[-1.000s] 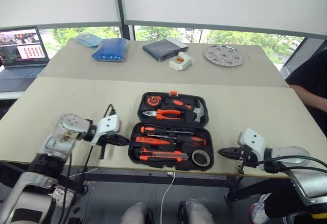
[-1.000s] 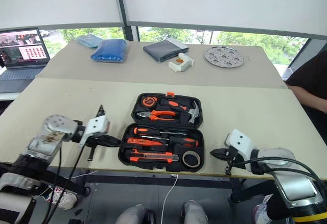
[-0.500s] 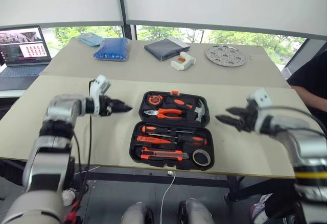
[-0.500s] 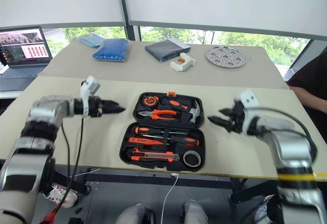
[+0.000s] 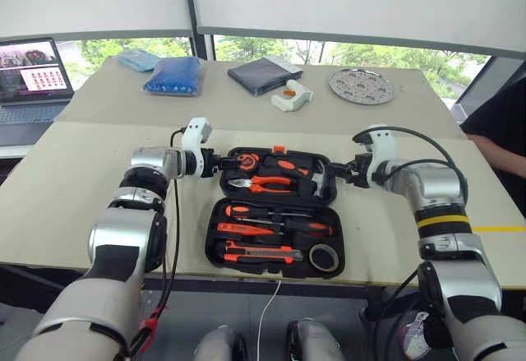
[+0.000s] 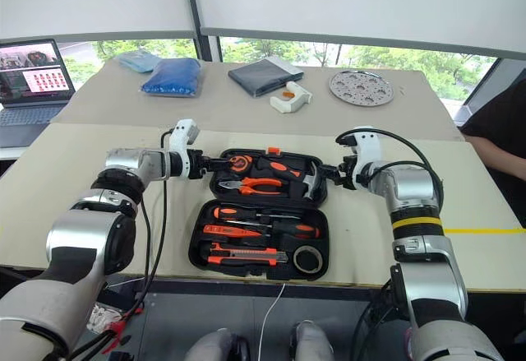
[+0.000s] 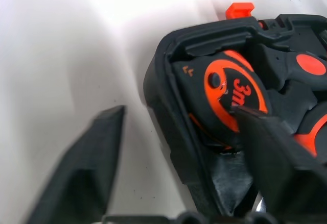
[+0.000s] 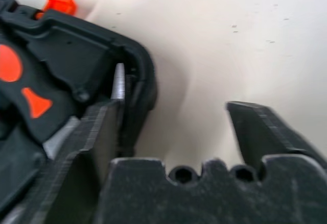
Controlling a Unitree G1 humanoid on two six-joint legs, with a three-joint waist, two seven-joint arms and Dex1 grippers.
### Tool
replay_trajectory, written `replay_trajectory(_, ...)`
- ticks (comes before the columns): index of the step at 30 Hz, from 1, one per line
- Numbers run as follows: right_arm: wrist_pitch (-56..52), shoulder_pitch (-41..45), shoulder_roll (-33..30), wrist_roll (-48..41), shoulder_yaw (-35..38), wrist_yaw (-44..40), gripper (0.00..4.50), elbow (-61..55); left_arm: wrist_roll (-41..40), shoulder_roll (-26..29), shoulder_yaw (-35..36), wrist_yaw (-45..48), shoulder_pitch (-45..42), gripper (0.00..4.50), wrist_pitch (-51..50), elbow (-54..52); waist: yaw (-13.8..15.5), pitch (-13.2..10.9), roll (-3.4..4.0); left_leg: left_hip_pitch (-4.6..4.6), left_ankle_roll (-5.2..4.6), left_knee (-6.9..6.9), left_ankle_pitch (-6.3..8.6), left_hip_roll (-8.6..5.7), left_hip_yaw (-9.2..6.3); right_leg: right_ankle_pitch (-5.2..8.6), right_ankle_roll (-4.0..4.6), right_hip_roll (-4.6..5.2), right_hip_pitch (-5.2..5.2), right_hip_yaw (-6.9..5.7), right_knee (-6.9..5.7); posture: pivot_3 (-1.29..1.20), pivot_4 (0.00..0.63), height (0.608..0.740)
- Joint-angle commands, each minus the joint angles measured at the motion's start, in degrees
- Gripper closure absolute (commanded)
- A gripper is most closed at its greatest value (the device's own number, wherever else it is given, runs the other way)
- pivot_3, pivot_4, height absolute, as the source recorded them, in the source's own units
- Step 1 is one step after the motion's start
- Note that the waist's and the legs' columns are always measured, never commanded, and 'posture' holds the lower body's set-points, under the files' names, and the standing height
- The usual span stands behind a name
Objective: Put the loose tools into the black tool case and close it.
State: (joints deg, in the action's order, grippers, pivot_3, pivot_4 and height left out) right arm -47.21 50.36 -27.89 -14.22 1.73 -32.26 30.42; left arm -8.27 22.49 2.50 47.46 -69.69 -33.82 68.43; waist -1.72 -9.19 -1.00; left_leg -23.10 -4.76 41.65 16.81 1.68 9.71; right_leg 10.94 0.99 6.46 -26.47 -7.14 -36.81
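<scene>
**Both grippers straddle the far half of the open tool case, ready to fold it shut**

The black tool case (image 5: 276, 213) lies open on the front of the beige surface (image 5: 74, 188), its two halves one behind the other. The hinge line runs left to right across the middle, and the small orange latch (image 5: 279, 150) sits on the far edge, pointing away from the robot. Each half has its long axis left to right.

The near half holds two screwdrivers (image 5: 275, 210), a utility knife (image 5: 259, 251) and the black tape roll (image 5: 326, 255), all lying in their moulded slots, one screwdriver's handle to the left and the other's to the right. The far half carries the tape measure (image 5: 246, 162), pliers (image 5: 263, 183) and hammer (image 5: 316, 182). No tool lies loose on the surface, so the packing looks done and only the closing remains.

The left gripper (image 5: 215, 162) is at the left end of the far half and the right gripper (image 5: 345, 169) at its right end, pointing inward at each other. This mirrored placement suits lifting the far half evenly from both ends and swinging it over the hinge.

In the left wrist view the fingers (image 7: 84, 168) are parted, one outside the case wall, one over the tape measure. In the right wrist view the fingers (image 8: 260, 127) likewise stand apart, straddling the rim. Neither pair seems clamped on it yet.
</scene>
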Motion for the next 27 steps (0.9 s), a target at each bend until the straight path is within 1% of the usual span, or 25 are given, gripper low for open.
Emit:
replay_trajectory(1,-0.7,-1.2,0.0,1.2,-1.3,-0.1,2.53,-2.2,1.2,1.1,0.0,1.0,-0.5,2.61,-0.1,0.5,-0.1,0.0,0.0,0.03,0.03,0.03,-0.01,0.0,0.01,0.15,-0.26,0.03,0.01,0.02,0.0,0.0,0.15,0.718)
replay_trajectory(4,-1.3,-1.7,0.2,1.0,-1.6,0.0,3.5,-3.2,1.3,1.2,0.1,1.4,-0.4,3.6,-0.3,0.4,-0.1,0.0,0.0,0.19,0.12,0.06,-0.05,0.0,0.01,0.16,-0.26,0.1,0.06,0.08,-0.16,0.0,0.15,0.718)
replay_trajectory(5,-1.6,-1.8,0.3,0.9,-1.7,0.0,3.81,-3.6,1.3,1.2,0.2,1.6,-0.4,3.87,-0.5,0.3,-0.1,0.0,0.0,0.19,0.14,0.06,-0.07,0.0,0.01,0.15,-0.25,0.1,0.06,0.08,-0.19,0.0,0.15,0.718)
replay_trajectory(7,-2.1,-2.0,0.4,0.9,-1.8,0.0,4.49,-4.3,1.1,1.2,0.4,2.1,-0.6,4.46,-0.9,0.0,-0.1,0.0,0.0,0.21,0.15,0.08,-0.07,0.01,0.01,0.01,-0.01,0.11,0.07,0.09,-0.21,0.0,0.15,0.718)
replay_trajectory(8,-2.3,-2.0,0.5,0.8,-1.8,0.0,4.49,-4.5,1.0,1.2,0.4,2.4,-0.6,4.46,-1.2,-0.2,-0.1,0.0,0.0,0.23,0.15,0.08,-0.07,0.01,0.02,-0.08,0.13,0.12,0.07,0.11,-0.23,0.0,0.15,0.718)
replay_trajectory(11,-2.2,-1.7,0.6,0.8,-1.5,0.3,4.49,-5.1,0.7,1.2,0.7,3.2,-0.2,4.46,-0.7,-1.4,-0.1,0.0,0.0,0.23,0.17,0.08,-0.09,0.03,0.01,-0.08,0.15,0.1,0.07,0.1,-0.24,0.0,0.15,0.718)
replay_trajectory(15,4.6,-1.7,-0.2,3.3,-2.2,1.5,4.49,-8.2,0.7,1.0,1.3,3.5,2.7,4.46,14.1,-7.1,-0.3,0.0,0.0,0.22,0.17,0.08,-0.09,0.04,0.02,-0.08,0.17,0.1,0.04,0.11,-0.23,0.0,0.15,0.718)
replay_trajectory(19,9.0,-2.7,0.1,3.1,1.7,5.1,4.49,-14.7,-1.7,0.2,3.6,3.2,4.6,4.46,21.3,-13.0,-0.4,0.0,0.0,0.08,0.31,0.09,-0.12,0.04,0.04,-0.2,0.33,0.17,-0.13,0.12,-0.23,0.0,0.15,0.718)
replay_trajectory(23,15.2,-7.0,-1.7,3.8,3.5,6.1,4.49,-23.8,-2.4,-0.5,4.0,2.3,7.8,4.46,26.0,-20.6,-0.2,0.0,0.0,-0.42,0.31,0.12,-0.24,0.04,0.09,-0.31,0.41,0.17,-0.62,0.13,-0.3,0.0,0.15,0.718)
replay_trajectory(27,19.8,-12.1,-3.5,4.2,4.9,5.9,4.49,-29.2,-1.9,-0.7,2.6,2.3,12.2,4.46,28.0,-28.5,-0.2,0.0,0.01,-0.49,0.3,0.03,-0.25,0.07,0.1,-0.29,0.41,-0.02,-0.64,0.11,-0.29,0.0,0.15,0.718)
